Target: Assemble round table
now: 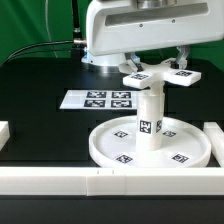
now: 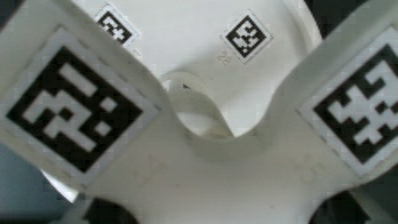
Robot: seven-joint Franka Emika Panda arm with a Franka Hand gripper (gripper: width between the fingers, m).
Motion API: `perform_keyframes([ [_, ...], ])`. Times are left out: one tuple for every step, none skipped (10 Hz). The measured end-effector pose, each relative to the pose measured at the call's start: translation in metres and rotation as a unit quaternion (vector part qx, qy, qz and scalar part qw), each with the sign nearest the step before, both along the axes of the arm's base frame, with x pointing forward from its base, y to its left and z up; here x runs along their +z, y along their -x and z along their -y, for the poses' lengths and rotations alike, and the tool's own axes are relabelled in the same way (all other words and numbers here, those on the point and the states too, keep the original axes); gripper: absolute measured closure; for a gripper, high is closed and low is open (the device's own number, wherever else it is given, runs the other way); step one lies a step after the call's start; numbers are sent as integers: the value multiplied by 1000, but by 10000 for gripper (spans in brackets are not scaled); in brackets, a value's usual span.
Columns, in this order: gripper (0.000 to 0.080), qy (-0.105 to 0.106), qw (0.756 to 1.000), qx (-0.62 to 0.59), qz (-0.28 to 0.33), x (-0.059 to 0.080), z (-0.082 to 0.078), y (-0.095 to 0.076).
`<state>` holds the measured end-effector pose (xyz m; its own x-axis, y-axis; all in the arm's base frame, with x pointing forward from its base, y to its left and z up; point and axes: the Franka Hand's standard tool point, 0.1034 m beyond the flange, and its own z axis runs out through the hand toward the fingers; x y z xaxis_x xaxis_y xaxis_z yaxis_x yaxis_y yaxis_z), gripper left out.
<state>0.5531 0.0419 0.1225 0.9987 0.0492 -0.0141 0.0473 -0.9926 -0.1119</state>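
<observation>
We see the marker board [image 1: 100,99] lying flat on the black table [image 1: 40,85], left of centre, far half. White rails: a long one [image 1: 60,181] along the near edge with a joint about midway, a stub [image 1: 3,133] at the left edge and another [image 1: 214,140] at the right. Green backdrop [image 1: 35,20] sits behind the table. A thin line crosses it, possibly a cable [image 1: 45,44]; we can't tell.
</observation>
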Motion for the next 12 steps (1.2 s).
perform_keyframes([
  [351, 0, 1000, 2, 3, 0, 2, -1],
  [351, 1, 1000, 2, 7, 0, 2, -2],
  [351, 1, 1000, 1, 7, 0, 3, -2],
  [351, 1, 1000, 0, 7, 0, 4, -2],
  [351, 1, 1000, 0, 7, 2, 5, -2],
  [351, 1, 1000, -1, 7, 3, 5, -2],
  [351, 2, 1000, -1, 7, 3, 7, -2],
  [351, 3, 1000, -2, 7, 2, 10, -2],
  [351, 3, 1000, -4, 5, 0, 12, -1],
  [351, 3, 1000, -5, 6, -1, 13, -1],
  [351, 3, 1000, -4, 5, -2, 12, 0],
  [351, 3, 1000, -4, 3, -5, 11, 0],
])
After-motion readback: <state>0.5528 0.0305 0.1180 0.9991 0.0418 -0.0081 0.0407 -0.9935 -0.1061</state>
